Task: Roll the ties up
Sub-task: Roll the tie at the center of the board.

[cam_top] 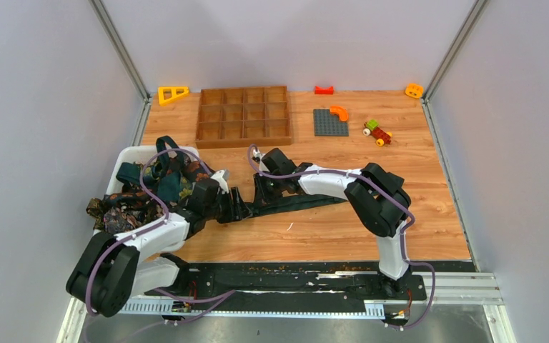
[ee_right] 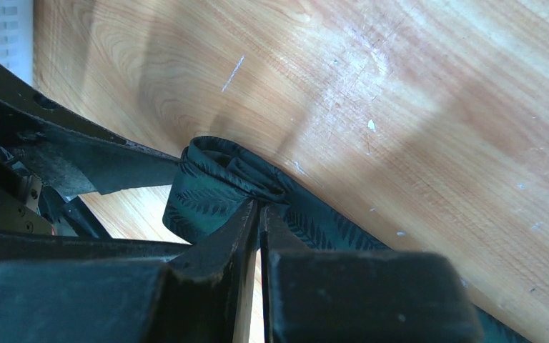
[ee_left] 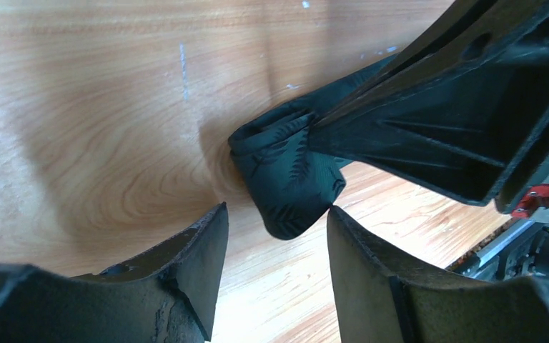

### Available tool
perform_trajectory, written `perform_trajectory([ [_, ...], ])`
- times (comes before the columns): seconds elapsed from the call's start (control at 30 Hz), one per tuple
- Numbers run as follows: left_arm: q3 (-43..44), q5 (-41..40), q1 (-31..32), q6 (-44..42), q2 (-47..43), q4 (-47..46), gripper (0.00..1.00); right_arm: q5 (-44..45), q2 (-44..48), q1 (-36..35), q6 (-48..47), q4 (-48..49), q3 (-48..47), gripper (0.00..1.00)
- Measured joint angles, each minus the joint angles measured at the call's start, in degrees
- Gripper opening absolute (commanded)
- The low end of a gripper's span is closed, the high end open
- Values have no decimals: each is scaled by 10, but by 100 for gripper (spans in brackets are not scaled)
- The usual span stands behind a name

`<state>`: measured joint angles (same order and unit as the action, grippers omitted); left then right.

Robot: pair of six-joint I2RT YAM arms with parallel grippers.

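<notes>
Left wrist view: my left gripper point(ee_left: 277, 214) is standing spread, with the rolled end of the dark green tie point(ee_left: 289, 171) sitting between its fingertips on the counter point(ee_left: 78, 107). My right gripper point(ee_right: 259, 207) is pinching that tie beside the roll. Farther left, more ties point(cam_top: 150, 186) are lying heaped in a white bin point(cam_top: 130, 151).

A dark green tie point(cam_top: 307, 202) lies stretched across the table point(cam_top: 343, 232), one end loosely rolled. Other patterned ties point(cam_top: 159, 187) lie heaped at the left.

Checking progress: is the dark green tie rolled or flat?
Partly rolled: the dark green tie ends in a small roll, pinched by the right gripper; the rest lies flat.
</notes>
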<state>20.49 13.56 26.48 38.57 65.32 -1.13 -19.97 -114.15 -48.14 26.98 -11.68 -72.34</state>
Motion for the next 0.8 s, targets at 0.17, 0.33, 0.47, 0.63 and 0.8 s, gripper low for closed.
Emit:
perform_trajectory([
  [0.17,-7,10,-1,9,21,-41,53,-2,0,1,0,2,1,7],
  [0.33,-16,14,-2,15,31,-70,47,-3,0,1,0,5,3,6],
  [0.47,-20,15,-2,16,36,-81,47,-3,0,2,1,5,3,6],
  [0.63,-20,21,-3,23,38,-91,64,-3,0,2,1,5,3,6],
  [0.8,-26,11,-3,32,10,-81,64,-3,0,2,2,5,3,6],
])
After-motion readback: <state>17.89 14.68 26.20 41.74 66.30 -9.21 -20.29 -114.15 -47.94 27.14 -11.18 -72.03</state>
